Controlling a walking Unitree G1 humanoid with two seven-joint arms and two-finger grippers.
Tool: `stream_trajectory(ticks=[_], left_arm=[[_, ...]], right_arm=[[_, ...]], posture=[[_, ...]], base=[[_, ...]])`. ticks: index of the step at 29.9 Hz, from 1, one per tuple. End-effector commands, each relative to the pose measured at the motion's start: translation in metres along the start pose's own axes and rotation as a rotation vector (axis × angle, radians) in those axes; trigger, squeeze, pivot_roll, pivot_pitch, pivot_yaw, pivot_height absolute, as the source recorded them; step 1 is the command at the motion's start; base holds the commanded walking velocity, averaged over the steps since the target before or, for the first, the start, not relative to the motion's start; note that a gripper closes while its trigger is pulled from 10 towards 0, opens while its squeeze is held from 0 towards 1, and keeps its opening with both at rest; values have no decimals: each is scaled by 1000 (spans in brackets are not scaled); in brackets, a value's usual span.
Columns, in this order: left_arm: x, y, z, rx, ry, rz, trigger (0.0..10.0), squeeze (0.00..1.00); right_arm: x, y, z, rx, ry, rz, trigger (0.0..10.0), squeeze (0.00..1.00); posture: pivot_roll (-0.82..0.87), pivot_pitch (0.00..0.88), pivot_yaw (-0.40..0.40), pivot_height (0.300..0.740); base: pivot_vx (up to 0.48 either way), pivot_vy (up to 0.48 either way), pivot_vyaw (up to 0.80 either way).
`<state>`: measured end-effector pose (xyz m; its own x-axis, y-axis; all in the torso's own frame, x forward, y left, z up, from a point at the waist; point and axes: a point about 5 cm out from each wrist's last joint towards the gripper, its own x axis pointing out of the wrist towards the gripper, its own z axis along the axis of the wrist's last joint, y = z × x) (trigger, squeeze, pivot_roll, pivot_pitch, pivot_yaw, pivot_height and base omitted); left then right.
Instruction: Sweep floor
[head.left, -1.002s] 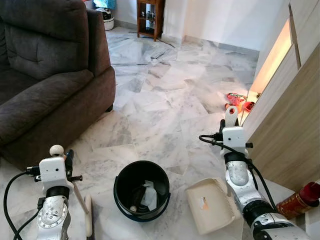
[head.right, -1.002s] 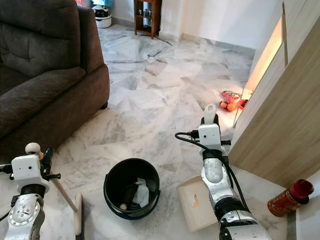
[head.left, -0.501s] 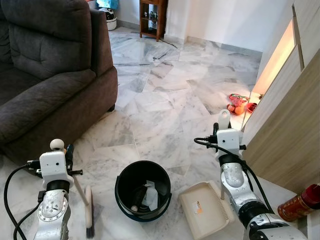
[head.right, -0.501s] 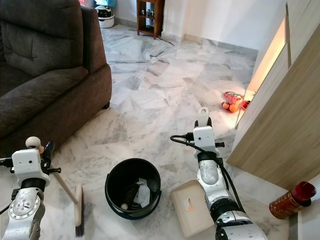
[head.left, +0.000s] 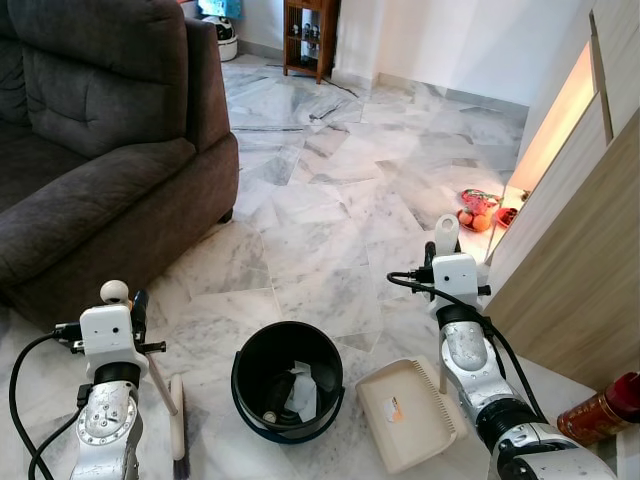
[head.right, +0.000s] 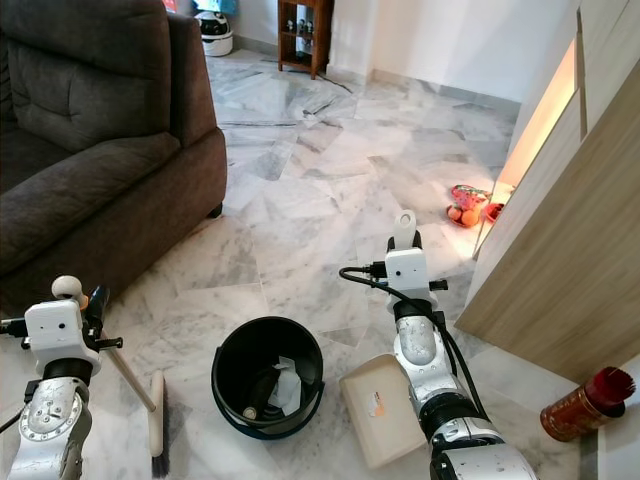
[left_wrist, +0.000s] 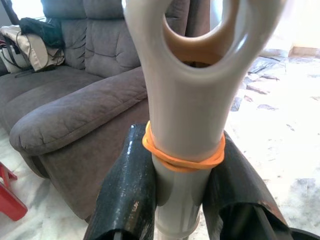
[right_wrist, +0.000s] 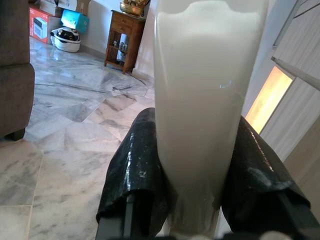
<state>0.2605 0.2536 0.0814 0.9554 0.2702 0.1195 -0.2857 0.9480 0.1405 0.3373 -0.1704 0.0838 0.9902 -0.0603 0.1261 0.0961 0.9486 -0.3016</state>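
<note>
dustpan has edged toward the bucket, right end effector clamping its handle, left end effector gripping the broom

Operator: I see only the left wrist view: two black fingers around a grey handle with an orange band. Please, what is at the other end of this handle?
Observer: A small broom; its head rests on the marble floor, beside the black bucket.
Operator: And the other arm, what does it do?
Observer: The right gripper is shut on the cream handle of a dustpan, which lies flat on the floor on the other side of the bucket.
Operator: Is the bucket empty?
Observer: No, some white paper and dark scraps lie inside it.
</note>
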Motion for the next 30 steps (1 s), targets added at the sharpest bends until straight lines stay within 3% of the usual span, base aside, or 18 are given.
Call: stream_trajectory(ticks=[1, 30], left_arm=[[2, -1, 7, 1, -49, 2, 10000, 0], [2, -8, 5, 23, -48, -51, 10000, 0]], right_arm=[[5, -1, 8, 8, -37, -2, 10000, 0], [-6, -3, -3, 11, -15, -7, 10000, 0]], posture=[[216, 0, -47, 740], [194, 0, -33, 740]], base=[[0, 0, 0], [0, 0, 0]])
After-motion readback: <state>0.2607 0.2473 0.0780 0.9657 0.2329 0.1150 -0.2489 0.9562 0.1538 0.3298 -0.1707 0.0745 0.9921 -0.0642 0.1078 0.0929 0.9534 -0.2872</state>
